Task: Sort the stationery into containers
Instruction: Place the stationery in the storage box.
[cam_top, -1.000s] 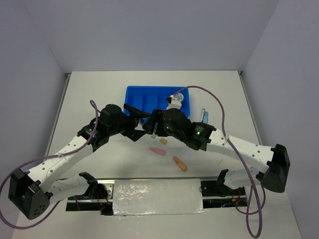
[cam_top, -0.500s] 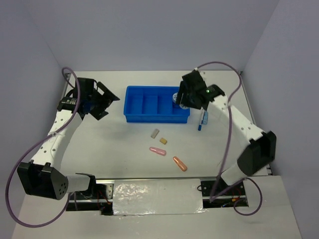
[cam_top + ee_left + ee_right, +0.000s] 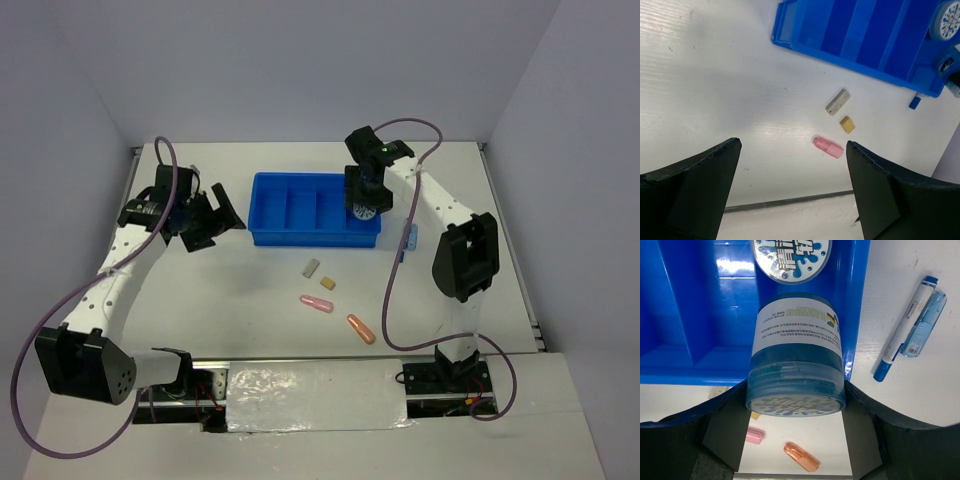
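Your blue tray [image 3: 300, 238] sits on the tabletop [image 3: 200, 290]. Your left hand [image 3: 792, 145] hangs spread and empty to the tray's left. Your right hand [image 3: 795, 395] pinches a jar [image 3: 796, 355] over the rightmost compartment, where a second jar stands. The pen [image 3: 902, 330], erasers [image 3: 837, 101] and capsules [image 3: 828, 146] lie outside.

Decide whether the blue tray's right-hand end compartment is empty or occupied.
Occupied: a blue-white jar stands in that tray compartment, just beyond the second jar held between the right fingers.
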You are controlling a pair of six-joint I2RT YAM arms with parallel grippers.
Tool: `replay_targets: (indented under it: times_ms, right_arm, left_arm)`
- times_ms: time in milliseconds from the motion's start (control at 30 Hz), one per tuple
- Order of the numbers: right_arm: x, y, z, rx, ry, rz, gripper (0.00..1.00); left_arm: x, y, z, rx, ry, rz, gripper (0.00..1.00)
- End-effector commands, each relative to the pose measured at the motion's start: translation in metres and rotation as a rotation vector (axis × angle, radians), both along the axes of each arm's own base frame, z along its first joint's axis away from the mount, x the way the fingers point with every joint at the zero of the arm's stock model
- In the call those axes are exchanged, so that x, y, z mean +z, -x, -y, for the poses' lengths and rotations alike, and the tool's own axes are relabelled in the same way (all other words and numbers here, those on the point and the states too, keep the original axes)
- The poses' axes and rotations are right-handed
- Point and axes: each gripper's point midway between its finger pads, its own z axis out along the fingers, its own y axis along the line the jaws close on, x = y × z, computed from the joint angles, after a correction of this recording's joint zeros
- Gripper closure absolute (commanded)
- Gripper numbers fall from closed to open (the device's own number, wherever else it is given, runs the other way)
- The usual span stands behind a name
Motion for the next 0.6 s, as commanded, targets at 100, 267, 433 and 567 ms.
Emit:
replay_targets:
  times_ms: [100,267,433,567]
  right_arm:
    - [0.001,-0.002,0.001,0.026,-0.009,-0.014,0.65]
    - [-0.001,-0.005,0.000,0.026,-0.024,-0.016,0.46]
    - [0.006,-0.011,0.004,0.021,-0.013,-0.012,0.19]
    - [0.022,-0.017,0.011,-0.005,0.011,0.019,0.06]
  left_arm:
    - [-0.001,0.018,0.001,-0.092,-0.022,0.017,0.01]
    - [-0.005,0.023,0.001,-0.111,-0.026,0.002,0.01]
    - [-0.006,0.023,0.002,-0.125,-0.025,-0.001,0.01]
    - [-0.009,0.025,0.004,-0.142,-0.019,-0.008,0.01]
